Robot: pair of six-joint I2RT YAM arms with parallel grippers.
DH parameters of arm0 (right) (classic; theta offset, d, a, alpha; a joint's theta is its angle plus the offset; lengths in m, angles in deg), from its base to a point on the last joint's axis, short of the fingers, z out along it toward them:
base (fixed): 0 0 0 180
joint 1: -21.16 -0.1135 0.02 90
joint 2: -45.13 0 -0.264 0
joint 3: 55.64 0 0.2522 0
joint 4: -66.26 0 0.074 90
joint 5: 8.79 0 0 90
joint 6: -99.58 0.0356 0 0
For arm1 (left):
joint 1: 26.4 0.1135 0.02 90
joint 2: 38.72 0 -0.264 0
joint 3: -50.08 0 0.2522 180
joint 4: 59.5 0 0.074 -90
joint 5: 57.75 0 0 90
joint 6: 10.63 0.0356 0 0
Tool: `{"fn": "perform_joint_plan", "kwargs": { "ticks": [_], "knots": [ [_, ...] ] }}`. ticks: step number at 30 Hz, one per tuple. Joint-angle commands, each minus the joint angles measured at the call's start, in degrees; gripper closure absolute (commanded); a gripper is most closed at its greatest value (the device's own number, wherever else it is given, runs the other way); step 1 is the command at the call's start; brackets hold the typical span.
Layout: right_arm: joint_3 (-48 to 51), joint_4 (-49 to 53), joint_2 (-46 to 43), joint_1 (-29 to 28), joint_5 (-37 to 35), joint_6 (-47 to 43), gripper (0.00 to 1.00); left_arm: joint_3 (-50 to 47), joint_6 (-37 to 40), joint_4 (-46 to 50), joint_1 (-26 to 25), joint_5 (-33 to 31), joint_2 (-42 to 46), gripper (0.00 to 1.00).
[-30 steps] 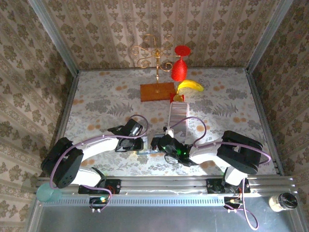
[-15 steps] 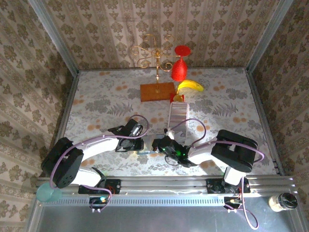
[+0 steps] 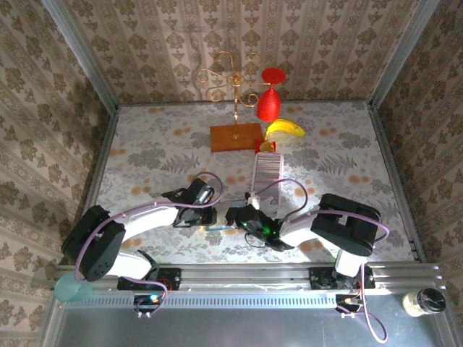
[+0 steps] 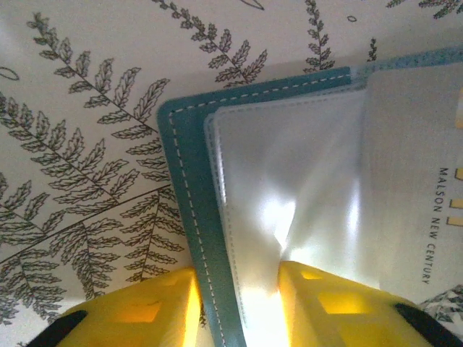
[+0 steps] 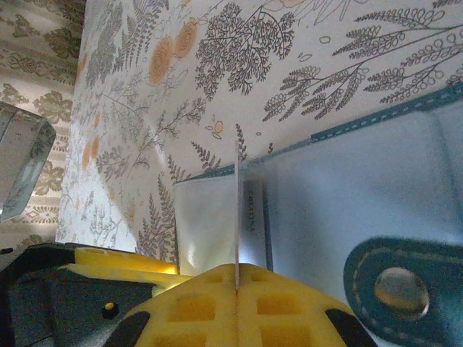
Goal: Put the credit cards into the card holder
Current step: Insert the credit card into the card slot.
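Top external view: both arms reach inward over the flowered table [image 3: 145, 144]. The left gripper [image 3: 207, 215] and right gripper [image 3: 233, 217] meet near its front edge, one on either side of the teal card holder [image 3: 219, 226]. Behind them the credit cards [image 3: 266, 172] stand edge-on in a long ribbed row, apart from the holder. Farther back sit an orange-brown wooden block [image 3: 236, 136], a banana [image 3: 286, 129] and a red glass [image 3: 270, 101].

In the left wrist view the left gripper [image 4: 239, 318] has its yellow fingers [image 4: 145, 314] standing apart. The card holder's [image 4: 189, 217] stitched teal border and pale lining run between them. Whether the fingers press on that edge or merely straddle it cannot be told.

In the right wrist view the right gripper [image 5: 237, 293] is pressed together on a single card [image 5: 237, 202] — seen edge-on as a thin upright line rising from between the fingers. That card stands over the opened card holder [image 5: 347, 195], at the edge of a pale inner pocket. The holder's snap tab [image 5: 394, 289] lies off to the right.
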Motion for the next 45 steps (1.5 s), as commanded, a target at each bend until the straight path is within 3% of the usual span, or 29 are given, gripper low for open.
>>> {"fn": "perform_joint_plan", "kwargs": {
  "ticks": [1, 12, 17, 22, 27, 31, 38, 41, 45],
  "knots": [
    [1.48, 0.91, 0.91, -1.06, -0.60, 2.18, 1.00, -2.68, -1.10, -0.89, -0.82, 0.94, -1.48, 0.61],
    [1.46, 4.27, 0.17, -1.44, -0.07, 2.73, 1.00, -7.78, -3.64, -3.26, 1.48, -0.45, 9.00, 0.58],
    [0.83, 3.06, 1.46, -1.44, 0.92, 2.43, 0.99, -8.44, -3.54, -4.32, 2.26, 1.53, 8.19, 0.73],
    [-0.88, 7.46, 0.92, -1.44, 1.30, 1.44, 0.79, -8.44, -3.54, -5.67, 2.40, 3.19, 5.34, 0.87],
    [-2.66, 15.11, -0.66, -1.44, 0.94, -0.61, 0.77, -8.84, -3.36, -5.74, 2.44, 3.09, 5.46, 0.93],
    [-4.68, 18.19, -0.37, -1.44, 1.50, -2.26, 0.82, -9.10, -3.23, -6.17, 2.40, 3.61, 4.74, 0.97],
    [-6.70, 17.35, 0.74, -1.43, 3.53, -4.68, 0.81, -9.18, -3.17, -6.97, 2.40, 4.31, 3.79, 0.99],
    [-7.83, 21.70, -0.31, -1.43, 2.80, -5.85, 0.78, -9.23, -3.10, -6.77, 2.39, 4.19, 3.99, 0.99],
    [-9.76, 30.16, -2.51, -1.43, 0.70, -7.39, 0.65, -9.23, -2.96, -6.50, 2.43, 4.11, 3.96, 0.99]
  ]
}}
